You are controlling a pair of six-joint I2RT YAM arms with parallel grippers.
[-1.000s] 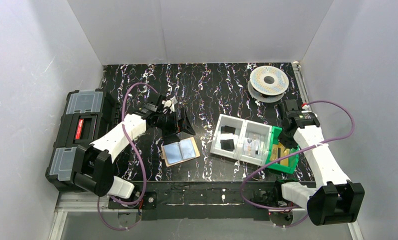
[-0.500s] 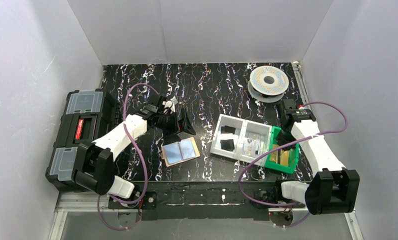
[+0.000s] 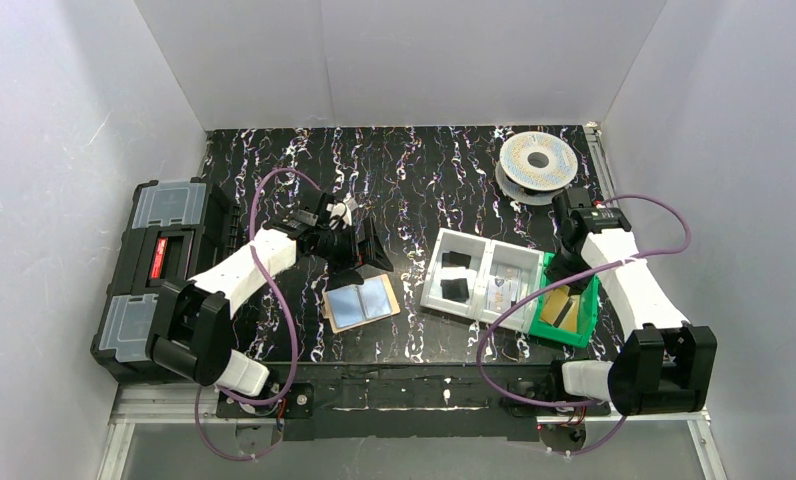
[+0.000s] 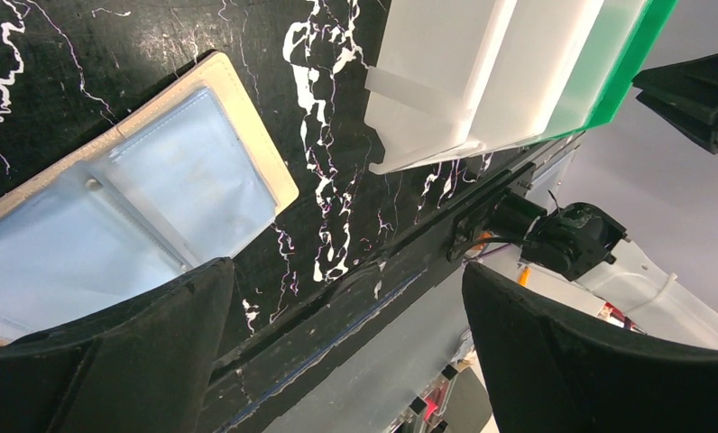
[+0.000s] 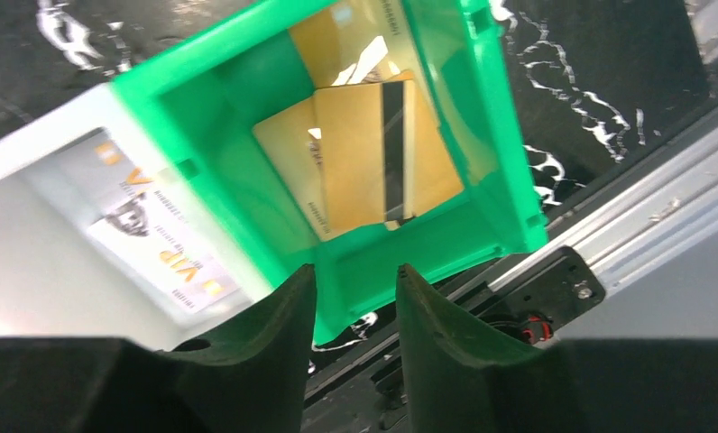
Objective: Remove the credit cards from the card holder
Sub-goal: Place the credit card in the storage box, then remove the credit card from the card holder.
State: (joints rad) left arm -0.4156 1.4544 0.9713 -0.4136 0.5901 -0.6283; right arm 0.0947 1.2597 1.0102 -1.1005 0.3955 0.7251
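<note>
The tan card holder lies open and flat on the black marbled table, its two pale blue panels empty of credit cards. In the left wrist view the holder's tan edge frames the pale blue panels. My left gripper is open and empty, just behind and above the holder; its jaws stand wide apart. My right gripper hovers over the green bin, jaws slightly apart with nothing between them.
The green bin holds yellow-gold cards. A white compartment tray sits against it, with a VIP card inside. A black toolbox stands at the left edge. A spool lies at the back right.
My right arm has drawn its wrist back toward the far side, away from the green bin's front. The left arm and the card holder have barely moved.
</note>
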